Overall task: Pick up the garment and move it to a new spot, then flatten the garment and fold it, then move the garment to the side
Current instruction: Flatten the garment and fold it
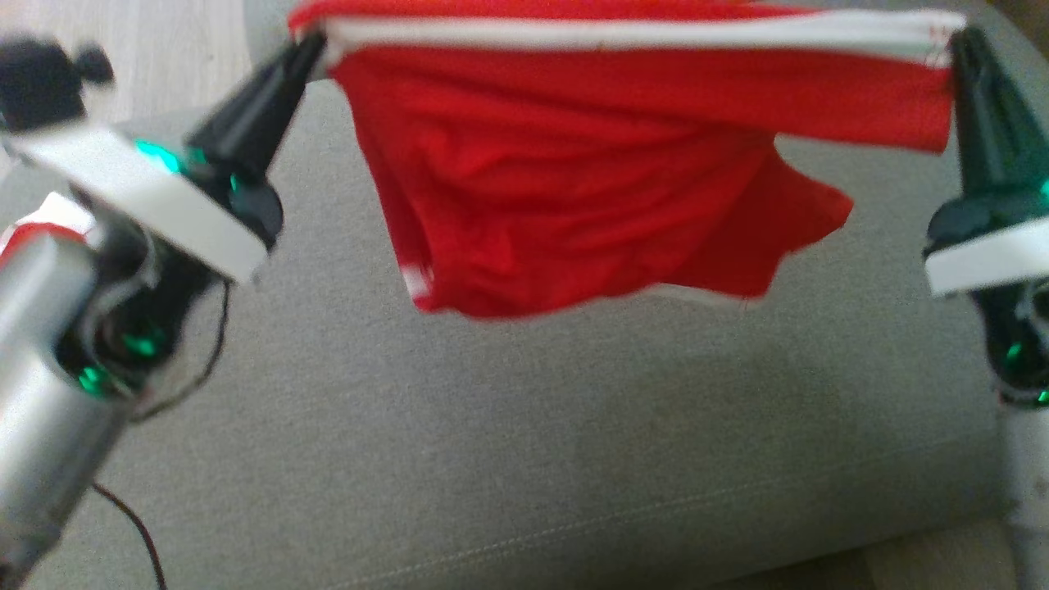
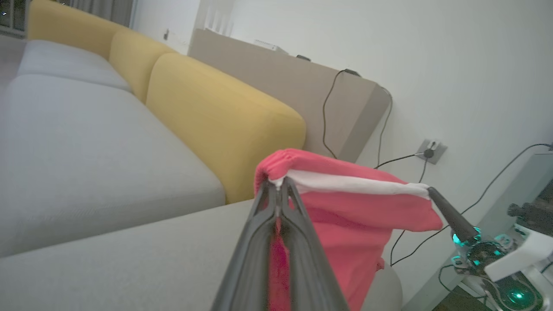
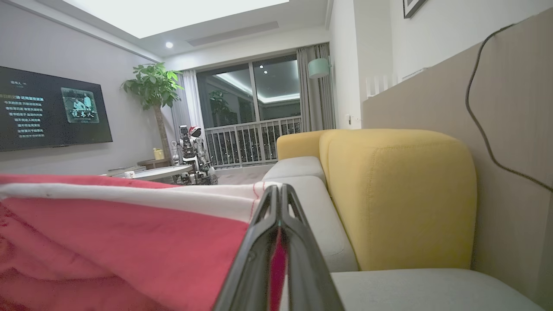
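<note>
**Garment stretched aloft**

The grey sofa seat [image 1: 524, 426] lies below both hands. The red garment [image 1: 590, 188] hangs stretched between them, clear of the seat. Left hand [image 1: 314, 47] and right hand [image 1: 955, 43] each pinch a white-banded corner; such thin pinches could slip, dropping it crumpled.

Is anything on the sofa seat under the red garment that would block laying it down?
Nothing visible. The garment hangs stretched between the left gripper and right gripper, and nothing lies on the grey seat directly beneath it.
</note>
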Motion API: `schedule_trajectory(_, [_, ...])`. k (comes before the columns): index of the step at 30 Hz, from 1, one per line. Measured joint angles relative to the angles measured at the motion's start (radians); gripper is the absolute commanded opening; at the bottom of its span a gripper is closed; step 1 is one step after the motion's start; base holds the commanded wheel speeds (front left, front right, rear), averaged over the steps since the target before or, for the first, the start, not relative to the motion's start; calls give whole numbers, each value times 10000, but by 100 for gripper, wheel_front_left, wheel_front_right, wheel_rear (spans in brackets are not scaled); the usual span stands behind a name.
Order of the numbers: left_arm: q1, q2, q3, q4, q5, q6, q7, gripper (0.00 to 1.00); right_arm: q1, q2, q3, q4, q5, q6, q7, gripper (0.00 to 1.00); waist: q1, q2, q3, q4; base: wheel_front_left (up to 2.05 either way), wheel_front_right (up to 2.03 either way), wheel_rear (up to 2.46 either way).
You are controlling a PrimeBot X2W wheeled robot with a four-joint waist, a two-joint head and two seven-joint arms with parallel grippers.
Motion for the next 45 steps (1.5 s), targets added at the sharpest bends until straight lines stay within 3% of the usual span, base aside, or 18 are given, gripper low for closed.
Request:
schedule_trajectory(8, [-1998, -163, -293, 19, -708, 2, 2104, 0, -1669, -642, 479, 614, 1298, 0, 2151, 0, 0, 0, -78, -184, 0, 0, 0])
schedule_trajectory(15, [-2388, -445, -740, 748, -510, -182, 2357, 0, -2087, -1404, 1373, 897, 1327, 0, 2901, 0, 0, 0, 155, -261, 0, 0, 0])
schedule_trajectory(17, [-2117, -336, -943, 790, -128, -268, 2105, 0, -1745, -1407, 1662, 846, 1208, 0, 2895, 0, 0, 0, 290, -262, 0, 0, 0])
schedule_trajectory(20, [-559, 0, -1271, 955, 518, -343, 1095, 0, -22, -1269, 2259, 842, 474, 0, 2383, 0, 0, 0, 666, -216, 0, 0, 0])
schedule_trajectory(25, [1406, 71, -1521, 1741, 926, -347, -286, 0, 1910, -196, 2759, 1762, -192, 0, 1400, 0, 0, 0, 1214, -61, 0, 0, 0])
schedule_trajectory(31, [2038, -44, -1350, 2247, 922, -431, -1551, 0, 2357, 704, 2725, 2615, -1467, 0, 259, 1, 0, 0, 1707, 159, 0, 0, 0])
schedule_trajectory(32, [2077, -61, -1273, 2311, 922, -435, -1689, 0, 2363, 848, 2650, 2694, -1601, 0, 107, 18, 0, 0, 1768, 181, 0, 0, 0])
schedule_trajectory(34, [2126, -75, -1177, 2485, 934, -431, -1889, 0, 2468, 1112, 2483, 2784, -1655, 0, -163, 43, 0, 0, 1874, 213, 0, 0, 0])
schedule_trajectory(35, [2144, -94, -1129, 2539, 938, -431, -1964, 0, 2564, 1174, 2481, 2784, -1653, 0, -299, 67, 0, 0, 1920, 227, 0, 0, 0])
schedule_trajectory(36, [2176, -142, -1035, 2564, 938, -426, -2023, 0, 2661, 1225, 2485, 2778, -1649, 0, -433, 100, 0, 0, 1965, 240, 0, 0, 0])
schedule_trajectory(45, [2428, -232, -619, 2658, 1104, -343, -2309, 0, 2878, 1279, 2706, 2464, -1768, 0, -1360, 100, 0, 0, 2289, 229, 0, 0, 0])
